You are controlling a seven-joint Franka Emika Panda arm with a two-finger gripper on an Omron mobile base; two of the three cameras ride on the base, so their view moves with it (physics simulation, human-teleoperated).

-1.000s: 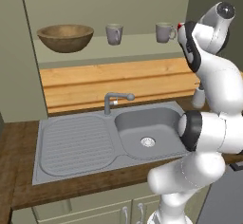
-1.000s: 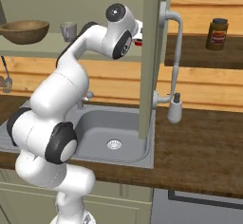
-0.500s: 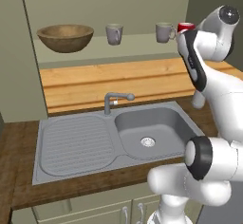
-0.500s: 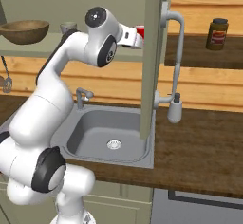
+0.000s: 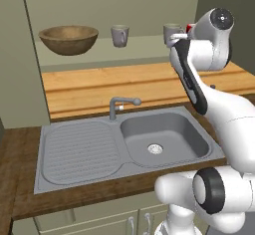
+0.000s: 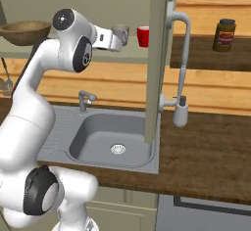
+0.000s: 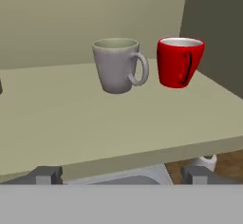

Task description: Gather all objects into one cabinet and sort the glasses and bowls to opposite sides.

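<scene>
Count: 1 wooden bowl point(image 5: 68, 38), 2 grey mugs, 1 red mug point(image 7: 180, 61), all on the pale shelf point(image 7: 104, 123) of the olive cabinet point(image 5: 20, 69).

Bowl sits upper left in left base view, far end of shelf. Mid grey mug point(image 5: 119, 35) stands well apart from it, upper centre. Right grey mug point(image 7: 118, 65) and red mug stand just beside each other, not touching, upper centre-right in hand view; handle of the grey one points toward the red.

Gripper point(image 7: 123, 174): jaws spread wide, nothing held. Fingertips point(image 7: 46, 174) show at bottom of hand view, level w/ shelf's front edge; both mugs lie ahead of it, well apart, further back on shelf. In right base view the hand point(image 6: 110, 38) is upper centre, red mug just right of it.

Vs 0.5 s ago: hand has pulled back from the red mug, arm swung lower and nearer the cams. Red mug stays on shelf, unmoved. Bowl and mugs unchanged.

Below: sink point(image 5: 164, 139) w/ tap point(image 5: 117, 107), lower centre.
</scene>
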